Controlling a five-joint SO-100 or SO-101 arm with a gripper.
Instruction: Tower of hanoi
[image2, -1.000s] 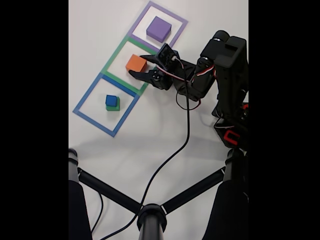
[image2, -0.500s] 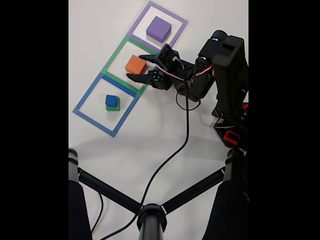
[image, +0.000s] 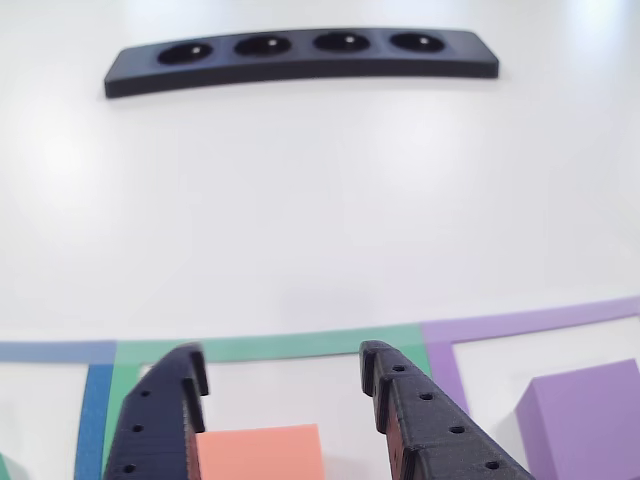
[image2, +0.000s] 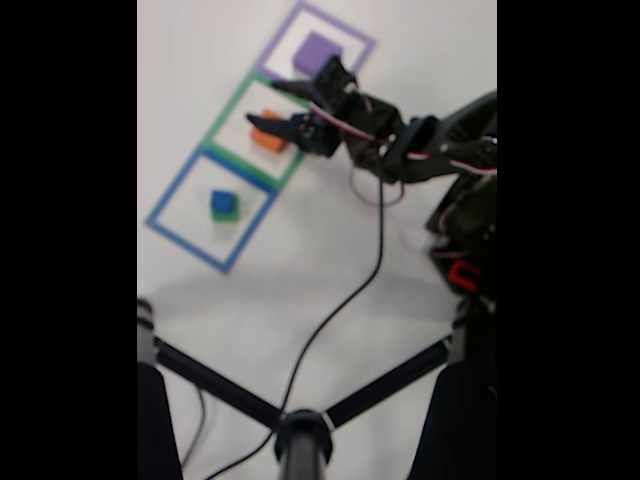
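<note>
Where the green tape outline (image2: 232, 128) encloses it, salmon-orange block (image2: 264, 137) flat on the white worktop (image2: 300, 270), square with no marked long axis, edges roughly parallel to the outline. Gripper (image2: 270, 104) open, raised above that block, not clamped on it; contact not discernible in the blurred fixed view. Purple block (image2: 315, 52) inside the purple tape outline (image2: 362, 45); blue cube (image2: 222, 202) stacked on the green block (image2: 229, 214) inside the blue tape outline (image2: 175, 232).

Compared with half a second earlier: arm extended further over the middle outline, fingers now lifted off the salmon-orange block rather than straddling it; blocks unmoved.

Close view from behind the fingers: gripper (image: 282, 365) spread, salmon-orange block (image: 260, 452) low between the two perforated black fingers (image: 160, 420), nearer the left one; purple block (image: 590, 420) at right edge; black bar with four round holes (image: 300, 58) lying across the far worktop. Fixed view alone: stacked blue and green pair, black cable (image2: 345, 300), tripod legs (image2: 220, 385).
</note>
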